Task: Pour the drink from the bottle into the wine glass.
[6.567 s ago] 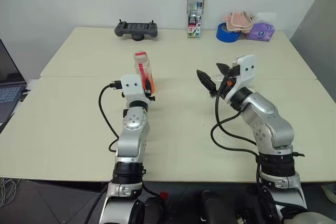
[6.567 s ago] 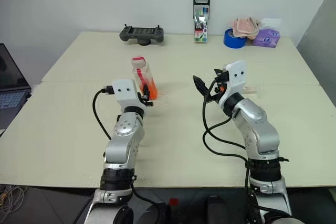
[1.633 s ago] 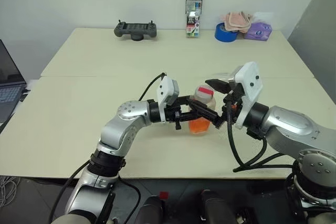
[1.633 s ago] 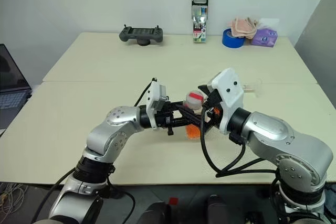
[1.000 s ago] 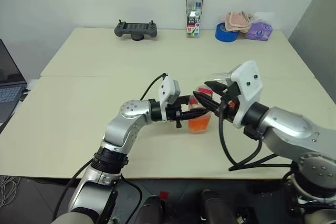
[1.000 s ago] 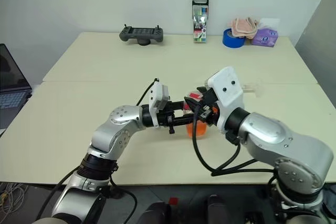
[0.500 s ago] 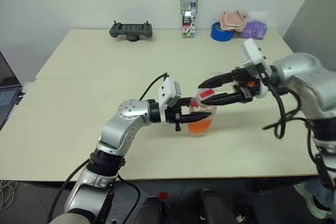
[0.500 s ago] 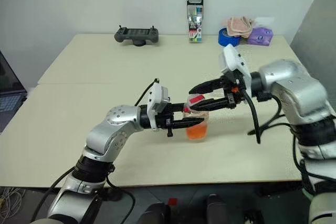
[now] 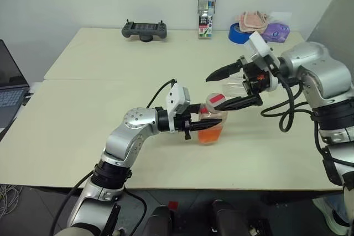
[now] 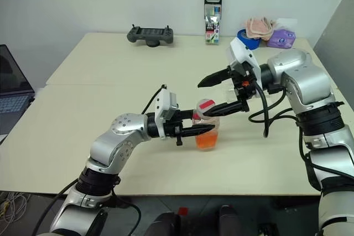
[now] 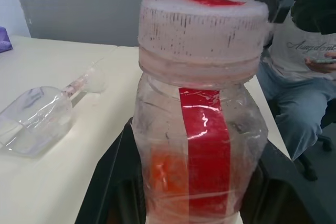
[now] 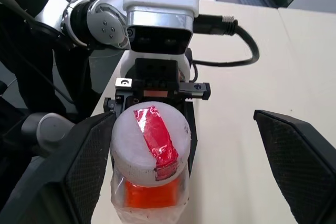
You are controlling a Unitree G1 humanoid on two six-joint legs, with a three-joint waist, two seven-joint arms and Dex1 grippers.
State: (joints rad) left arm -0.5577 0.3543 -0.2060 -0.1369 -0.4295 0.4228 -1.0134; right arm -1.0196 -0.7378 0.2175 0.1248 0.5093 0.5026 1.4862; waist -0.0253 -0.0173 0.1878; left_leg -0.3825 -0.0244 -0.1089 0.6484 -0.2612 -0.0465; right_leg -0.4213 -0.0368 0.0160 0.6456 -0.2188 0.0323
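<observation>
A clear squarish bottle point(image 9: 211, 121) stands on the table, with the orange drink point(image 9: 209, 133) low inside it. It has a whitish cap point(image 9: 215, 101) with a strip of red tape. My left gripper point(image 9: 203, 124) reaches in level from the left and is shut on the bottle's body. My right gripper point(image 9: 215, 92) comes from the right and stands wide open at the cap. One finger passes beside the cap and the other is raised above and behind it. The wine glass point(image 11: 34, 119) lies on its side on the table behind the bottle.
Along the far table edge are a game controller point(image 9: 144, 29), a marker pack point(image 9: 206, 7), a blue tape roll point(image 9: 238, 32), a pink cloth point(image 9: 253, 20) and a purple pack point(image 9: 274, 31). A laptop point(image 9: 8, 92) sits off the left edge. A person point(image 11: 297, 72) sits at the near right of the table.
My right arm has moved in to the bottle's cap and its wrist has turned. Its fingers are wide open, as before. The left gripper and bottle have moved toward the middle of the table.
</observation>
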